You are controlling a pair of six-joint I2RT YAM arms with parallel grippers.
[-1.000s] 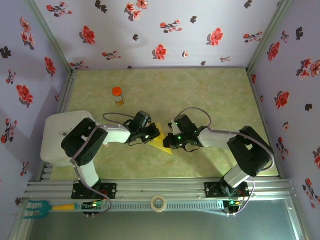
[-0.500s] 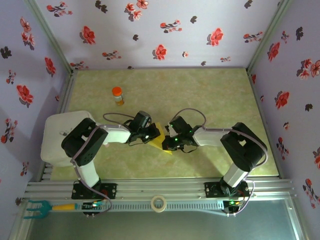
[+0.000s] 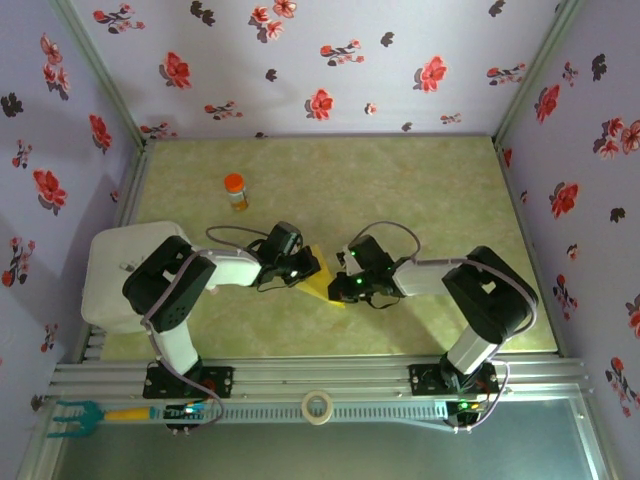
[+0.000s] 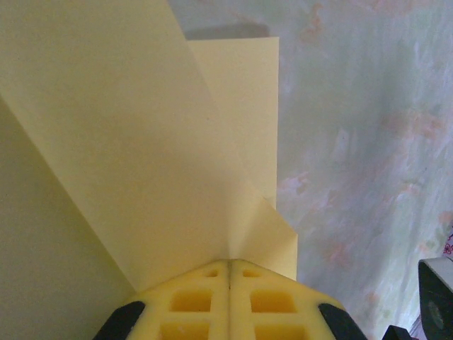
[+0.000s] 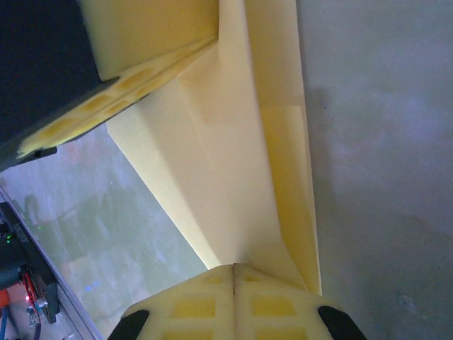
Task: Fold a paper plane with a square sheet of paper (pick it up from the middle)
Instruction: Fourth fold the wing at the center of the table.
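Top external: right arm's elbow and wrist swung in toward centre, then eased back out over the last second; left arm didn't move. Yellow sheet (image 3: 322, 285) sits mid-table toward the near edge, pinched between left gripper (image 3: 306, 268) and right gripper (image 3: 346, 286). My read: right side is working a crease while left anchors, so a fold is in progress and it's not a plane yet. Count: one sheet, two grippers, one orange-capped bottle (image 3: 234, 190) well apart at far left, one tape roll (image 3: 318, 407) on the front rail. Left wrist: left gripper (image 4: 230, 265) jaws pressed together, clamped on the sheet's edge; a diagonal flap lies over a lower layer, so at least one fold is made. Right wrist: right gripper (image 5: 233, 268) jaws likewise together, clamped on the folded edge; left gripper's yellow fingers (image 5: 148, 35) at top left grip the same sheet, paper spanning between the two.
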